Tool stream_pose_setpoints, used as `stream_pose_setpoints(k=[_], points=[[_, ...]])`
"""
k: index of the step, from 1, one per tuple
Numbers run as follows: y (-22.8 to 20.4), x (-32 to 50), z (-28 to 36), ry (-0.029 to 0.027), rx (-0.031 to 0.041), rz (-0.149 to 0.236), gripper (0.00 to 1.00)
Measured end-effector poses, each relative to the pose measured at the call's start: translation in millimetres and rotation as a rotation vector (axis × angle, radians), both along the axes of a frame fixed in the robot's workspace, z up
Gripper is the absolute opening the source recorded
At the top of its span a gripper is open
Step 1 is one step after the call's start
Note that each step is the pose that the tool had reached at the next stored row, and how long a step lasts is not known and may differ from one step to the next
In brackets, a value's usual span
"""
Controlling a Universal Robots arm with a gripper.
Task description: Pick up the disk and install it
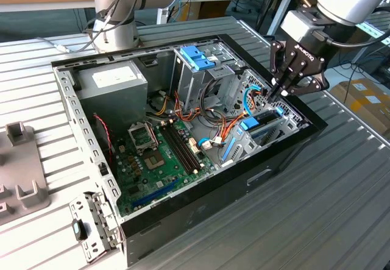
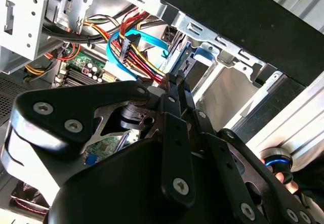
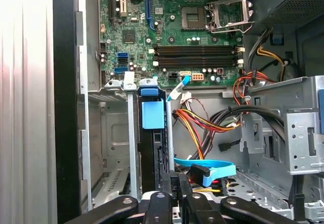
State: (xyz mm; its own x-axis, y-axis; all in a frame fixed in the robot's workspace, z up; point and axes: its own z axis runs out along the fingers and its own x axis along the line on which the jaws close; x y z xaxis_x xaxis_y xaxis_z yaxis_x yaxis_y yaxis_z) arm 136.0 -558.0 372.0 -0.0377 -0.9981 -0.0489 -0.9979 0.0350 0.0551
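The disk (image 1: 259,124) stands on edge in a metal bay at the corner of the open computer case on the exterior view's right, its blue carrier (image 3: 152,115) around the dark drive body (image 3: 149,158). My gripper (image 1: 281,94) hangs just above the disk's outer end. In both wrist views the fingers are close together, but the gripper (image 3: 175,182) is not quite shut. Its tips sit beside the disk's end and a blue part of the carrier (image 2: 201,57). I cannot tell whether they touch the disk.
The black case (image 1: 286,160) lies open on a ribbed metal table. Inside are the motherboard (image 1: 158,154), a grey power supply (image 1: 113,78), a tall drive cage with a blue clip (image 1: 198,56), and coloured wire bundles and a blue cable (image 3: 207,166) close to the bay.
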Motion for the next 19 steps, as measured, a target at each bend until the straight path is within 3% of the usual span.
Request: stream_pose_setpoints(k=[19], points=[[-3.8, -3.9, -0.5, 0.0001, 0.0001, -0.004, 0.18]])
